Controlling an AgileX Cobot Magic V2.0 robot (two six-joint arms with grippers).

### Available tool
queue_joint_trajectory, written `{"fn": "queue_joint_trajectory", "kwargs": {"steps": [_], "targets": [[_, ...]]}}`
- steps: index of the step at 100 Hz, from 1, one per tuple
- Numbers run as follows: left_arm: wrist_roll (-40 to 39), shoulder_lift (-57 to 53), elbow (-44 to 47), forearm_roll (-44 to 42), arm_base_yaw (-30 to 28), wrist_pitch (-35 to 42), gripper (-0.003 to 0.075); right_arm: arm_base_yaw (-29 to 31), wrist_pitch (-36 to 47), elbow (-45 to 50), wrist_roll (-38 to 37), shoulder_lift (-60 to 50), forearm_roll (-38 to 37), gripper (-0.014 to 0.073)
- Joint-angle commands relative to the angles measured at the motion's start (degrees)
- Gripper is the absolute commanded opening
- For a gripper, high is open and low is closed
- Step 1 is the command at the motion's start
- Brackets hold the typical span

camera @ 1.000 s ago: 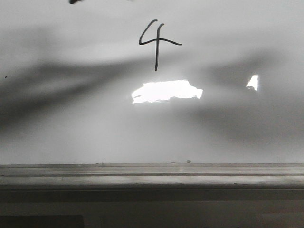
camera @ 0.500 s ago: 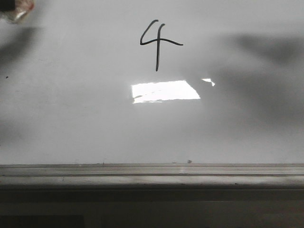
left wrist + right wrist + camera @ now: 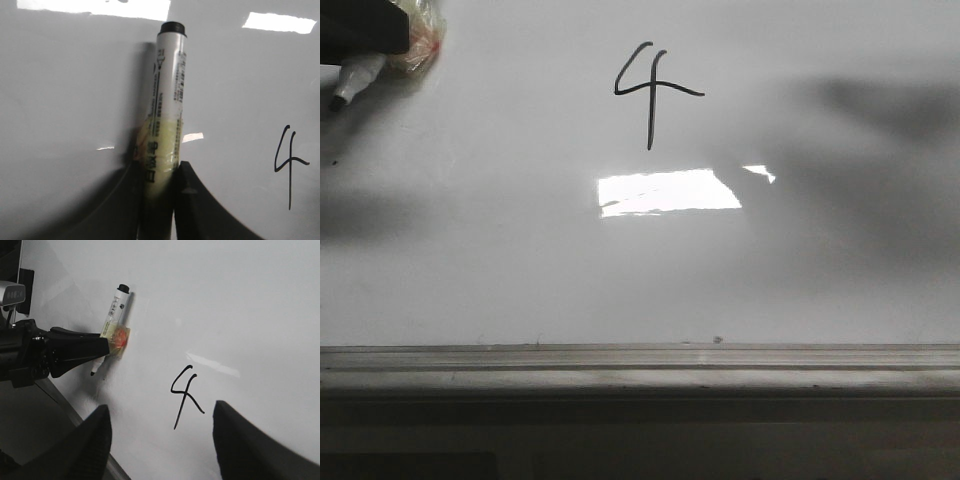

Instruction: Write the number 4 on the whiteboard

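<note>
Whiteboard surface fills the front view, with its grey rail running along the near edge. Up in the far left corner the left pincer shows only as a dark block clamped on a marker whose dark tip points down and leftward. The number 4 is drawn in thin black line well off to that pincer's right, clear of it, just above a bright glare patch. No container appears anywhere.

From the left wrist, the two dark fingers are closed tight on the marker's taped lower barrel; the white body rises straight out from between them to a black end cap. The 4 sits well to one side of the fingers, apart from the marker.

From the right wrist, the right pincer hangs with its fingers spread wide and nothing between them. The 4 lies on the board just beyond the gap between those fingers, while the left pincer and marker are farther off to the side.
</note>
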State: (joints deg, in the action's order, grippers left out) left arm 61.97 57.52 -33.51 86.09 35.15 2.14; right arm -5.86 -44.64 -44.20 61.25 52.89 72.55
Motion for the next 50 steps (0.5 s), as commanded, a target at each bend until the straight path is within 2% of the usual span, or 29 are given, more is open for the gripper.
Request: {"fn": "queue_joint_trajectory", "kwargs": {"steps": [1,36,43,50], "targets": [[0.2,1.5,-2.1,0.5,0.6,0.6,-0.0020,0.3,1.5,-1.5,0.1,-0.2,3.5,0.0396],[0.3,2.8,-3.8,-3.7,2.1,0.9,-0.0013,0.3,1.9,-1.5,0.1,-0.2,3.5,0.0396],[0.3,2.8,-3.8,-5.9,2.1,-0.1,0.0036,0.3,1.9,-1.5,0.1,-0.2,3.5,0.0396],[0.3,2.8,-3.8,-6.7,2.1,-0.6,0.0138,0.3,1.9,-1.5,0.1,-0.2,3.5,0.0396]]}}
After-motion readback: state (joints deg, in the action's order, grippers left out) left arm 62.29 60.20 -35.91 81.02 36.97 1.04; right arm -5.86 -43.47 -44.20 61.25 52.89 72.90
